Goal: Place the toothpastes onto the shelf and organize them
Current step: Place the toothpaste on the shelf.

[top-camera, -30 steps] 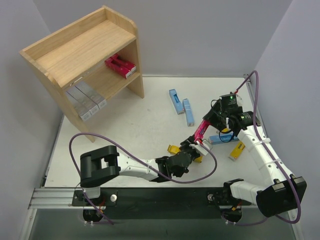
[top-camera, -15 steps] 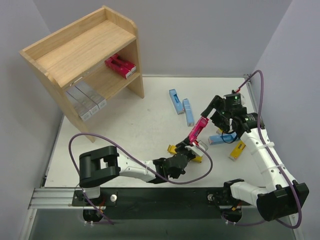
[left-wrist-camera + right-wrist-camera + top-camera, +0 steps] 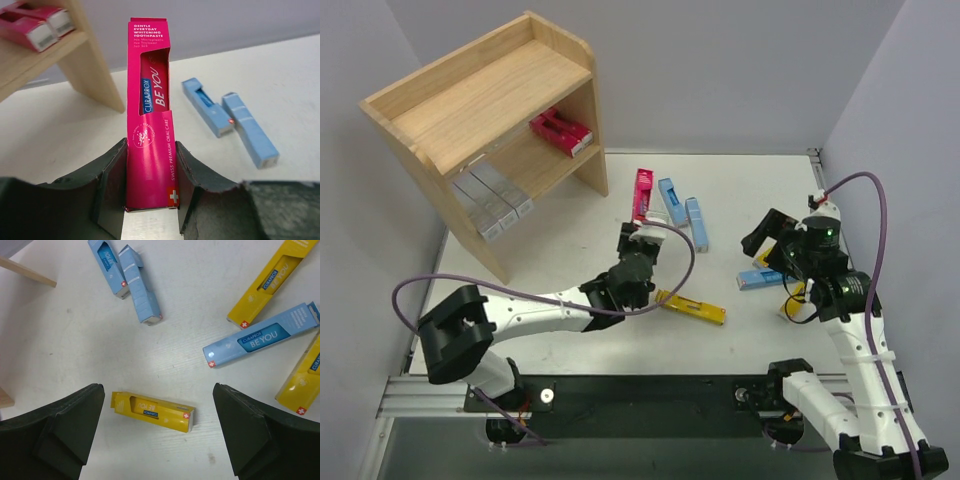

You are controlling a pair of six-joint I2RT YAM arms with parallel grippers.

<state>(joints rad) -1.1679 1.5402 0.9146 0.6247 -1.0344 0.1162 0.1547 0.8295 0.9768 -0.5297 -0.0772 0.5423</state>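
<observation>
The yellow carton point(image 3: 692, 308) lies nearest the arm bases. It rests flat on the table point(image 3: 550, 240), on its own between the two arms.

The right gripper point(image 3: 767, 250) hangs over the right side of the table. Its jaws are spread wide and hold nothing. In the right wrist view, the yellow carton lies on the table below the gap between the fingers point(image 3: 65, 425).

To the right of that carton, a single light blue carton point(image 3: 760, 279), a second yellow carton point(image 3: 277, 277) and a third yellow carton point(image 3: 305, 377) lie flat and close together at differing angles.

Further out, the left gripper point(image 3: 642, 228) is clamped on the near end of the magenta carton point(image 3: 643, 193), with one finger pressed against each long side. The carton projects from the jaws, away from the arm bases, with its printed face toward the left wrist camera.

Just to the right of the held carton, a pair of light blue cartons point(image 3: 684, 213) lies flat on the table, side by side.

The shelf point(image 3: 490, 100) stands at the far left corner. Its lower tier carries silver-grey cartons point(image 3: 492, 200) at the nearer end and two shelved magenta cartons point(image 3: 560, 132) at the farther end.
</observation>
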